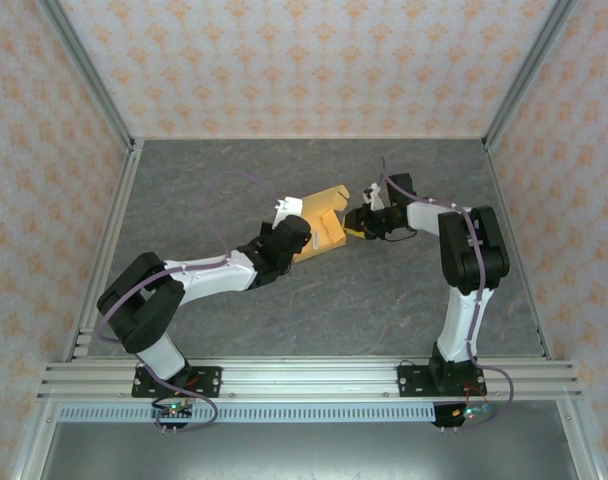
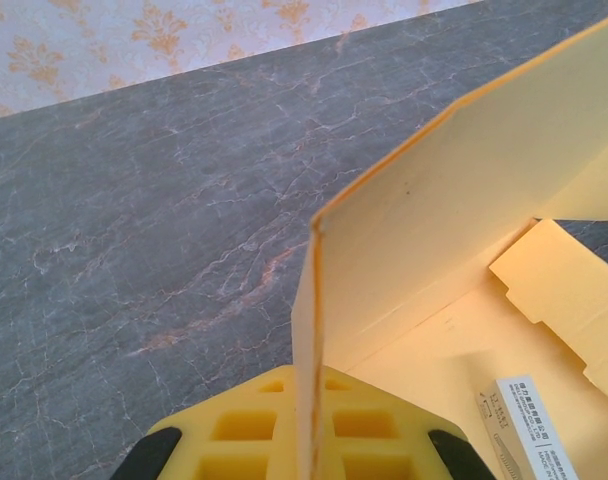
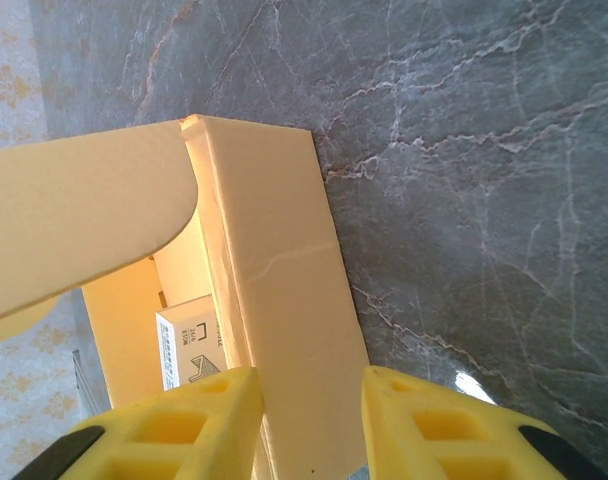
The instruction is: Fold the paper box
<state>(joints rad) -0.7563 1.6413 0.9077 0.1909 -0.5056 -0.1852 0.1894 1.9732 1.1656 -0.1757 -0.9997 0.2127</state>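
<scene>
Risk, tearing: the left gripper [image 1: 290, 230] pinches one raised wall of the paper box [image 1: 324, 215] while the right gripper [image 1: 357, 228] is part-way open at the opposite side; if it grips the card and the arms pull apart, the thin card can crease off its score line or rip
Risk, spring-back: no tab appears locked into a slot, so a released wall is likely to fall back flat
Risk, sliding: the table [image 1: 234, 160] under the paper box looks smooth; a sideways push from one arm alone can shift or turn the whole sheet
Risk, snagging: a curved flap hangs over the box's open inside in the right wrist view and can catch a finger moving inward
Left jaws: closed tight on the upper edge of the upright wall at the box's left side
Right jaws: part-way apart, at a folded wall at the box's right side, not gripping it
Box position: over the middle of the table, between both grippers
Box appearance: light orange-tan card, half erected, base flat, two walls raised, a stepped tab lying loose inside
Box contents: a small printed carton with a white label lies on the base
</scene>
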